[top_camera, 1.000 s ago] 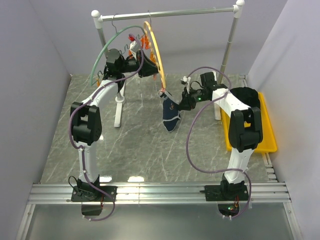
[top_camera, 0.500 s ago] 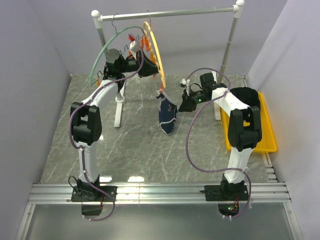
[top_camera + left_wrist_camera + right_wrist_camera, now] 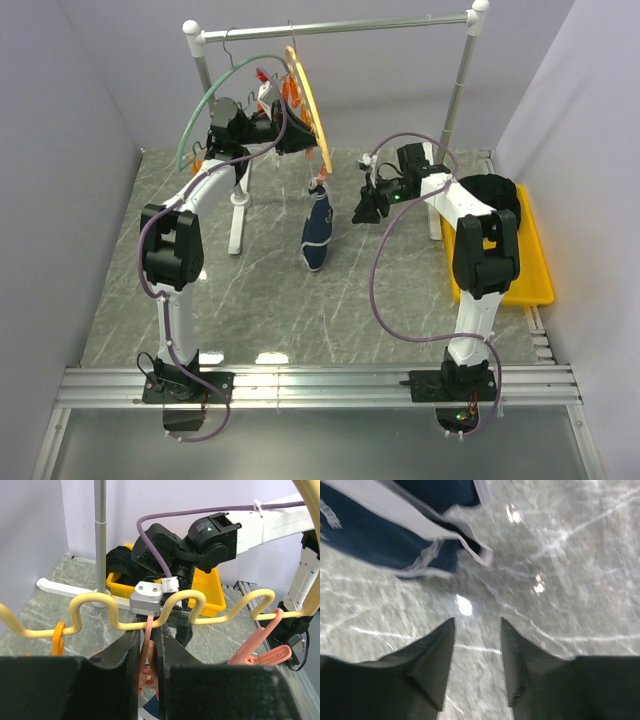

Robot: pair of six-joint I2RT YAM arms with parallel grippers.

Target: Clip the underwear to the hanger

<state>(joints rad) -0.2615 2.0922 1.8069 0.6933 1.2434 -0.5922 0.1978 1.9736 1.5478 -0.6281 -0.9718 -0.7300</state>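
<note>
Small navy-blue underwear with white trim hangs from one orange plastic clip at the lower end of the large yellow arc-shaped hanger. That hanger is hooked on the white clothes rail next to a green arc hanger. The fabric drops in a narrow fold over the grey marble tabletop; can't tell if its lowest tip touches. The right gripper sits just beside the underwear, apart from it. It is released: its wrist view shows the jaws spread with only tabletop between them and the blue cloth up in the corner. The left gripper is up at the hanger, and from its wrist view it looks clenched narrow around the stem of the same orange clip under the hanger's wavy yellow bar. I read the clipping as only half done, with taking hold of the loose end again as the step in hand. To do that well, the right arm should come in to the loose end, slow and straight, without snagging the trim or nudging the cloth, since one clip on one edge is a thin hold. The left should stay closed on the clip without tugging, so the hanger doesn't swing and shake the underwear loose. It is worth checking the clip bites the waistband properly and not just the trim edge; the pictures don't show that. The yellow tray with the black clothing pile sits well off to the right, not involved.
</note>
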